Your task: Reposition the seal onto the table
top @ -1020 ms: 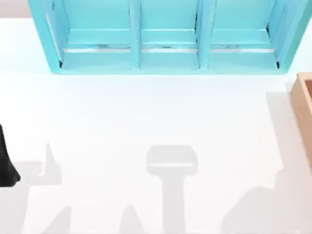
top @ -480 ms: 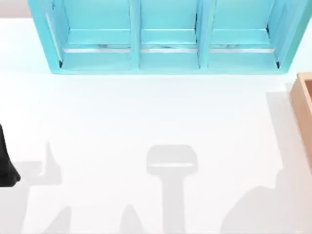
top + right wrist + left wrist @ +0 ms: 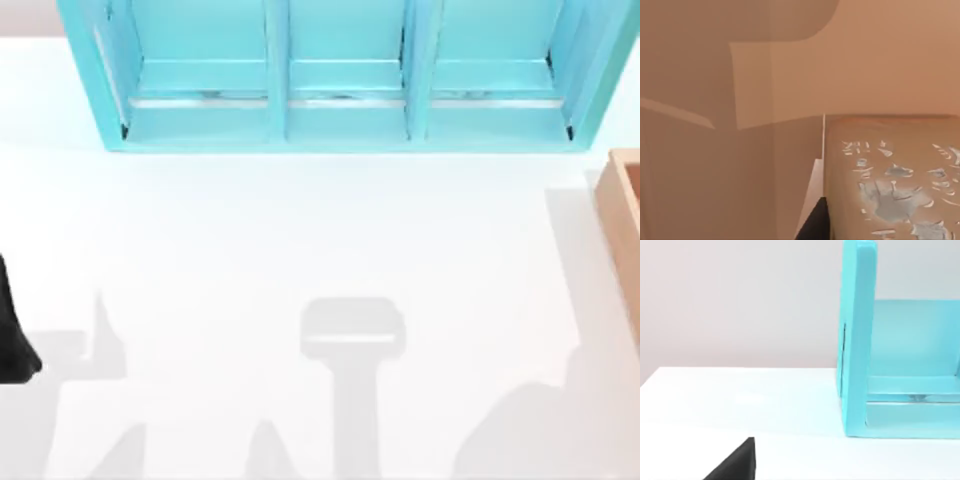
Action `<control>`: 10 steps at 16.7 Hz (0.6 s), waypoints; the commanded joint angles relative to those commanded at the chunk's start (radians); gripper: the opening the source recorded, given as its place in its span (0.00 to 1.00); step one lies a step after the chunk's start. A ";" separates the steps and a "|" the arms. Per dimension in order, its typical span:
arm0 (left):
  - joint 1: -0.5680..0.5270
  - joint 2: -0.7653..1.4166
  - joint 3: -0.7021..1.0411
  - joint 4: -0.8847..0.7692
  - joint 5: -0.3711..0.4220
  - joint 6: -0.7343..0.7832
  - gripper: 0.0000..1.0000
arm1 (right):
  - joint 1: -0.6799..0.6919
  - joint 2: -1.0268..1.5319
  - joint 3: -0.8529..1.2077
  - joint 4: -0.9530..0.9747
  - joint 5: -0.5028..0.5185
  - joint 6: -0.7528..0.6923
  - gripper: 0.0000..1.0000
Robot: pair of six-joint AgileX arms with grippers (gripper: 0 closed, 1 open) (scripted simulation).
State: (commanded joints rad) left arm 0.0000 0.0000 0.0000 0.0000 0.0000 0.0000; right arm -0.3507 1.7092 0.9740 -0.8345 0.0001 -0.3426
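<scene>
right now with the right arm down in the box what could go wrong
1. In the right wrist view the seal sits tight beside the box wall, so a finger could jam between them.
2. Lifting out, the seal may clip the box rim, which the top view shows at the table's right edge.
3. The left arm stays parked at the left edge.

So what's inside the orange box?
Inside the orange-brown box, the right wrist view shows a tan block, the seal, with a pale worn mark. Anything beneath it is covered.
</scene>
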 joint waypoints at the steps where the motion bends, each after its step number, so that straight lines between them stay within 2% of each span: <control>1: 0.000 0.000 0.000 0.000 0.000 0.000 1.00 | 0.000 0.000 0.000 0.000 0.000 0.000 0.00; 7: 0.000 0.000 0.000 0.000 0.000 0.000 1.00 | 0.009 -0.004 0.012 -0.011 0.007 0.014 0.00; 10: 0.000 0.000 0.000 0.000 0.000 0.000 1.00 | 0.076 -0.006 0.095 -0.089 0.030 0.105 0.00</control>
State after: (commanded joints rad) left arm 0.0000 0.0000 0.0000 0.0000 0.0000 0.0000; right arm -0.2744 1.7037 1.0686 -0.9234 0.0304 -0.2378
